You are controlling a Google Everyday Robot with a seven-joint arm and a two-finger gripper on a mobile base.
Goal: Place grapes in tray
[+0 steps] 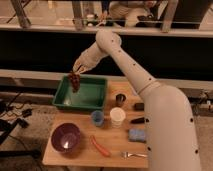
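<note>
Gripper [76, 70] above the far-left corner of the tray [99, 103], at the end of the white arm [125, 62] reaching in from the right. Jaws pinched together on the top of the grapes [74, 81]. Grapes hanging below the fingertips as a dark red-purple cluster, over the left part of the tray's inside; whether the lowest berries touch the tray floor, cannot tell.

Tray green, rectangular, shallow with flared walls, on the far-left part of the wooden table [82, 156]. Nothing else seen inside it.

Right of the tray, at the far side of the table: small dark cup [120, 100], upright. Further right, a dark object [139, 106], partly behind the robot's body; kind unclear.

Near side of the tray: blue cup [97, 118] and white cup [117, 117], side by side, just apart, blue on the left. Second dark object [137, 120] right of the white cup.

Near-left corner of the table: round purple bowl [66, 138]. Right of the bowl, a long orange-red carrot [100, 146] lying diagonally. Right again, a fork [133, 155] near the front edge, and a blue sponge [137, 135] farther back from it.

Robot's white body [172, 130] filling the right of the view, covering the table's right edge.
</note>
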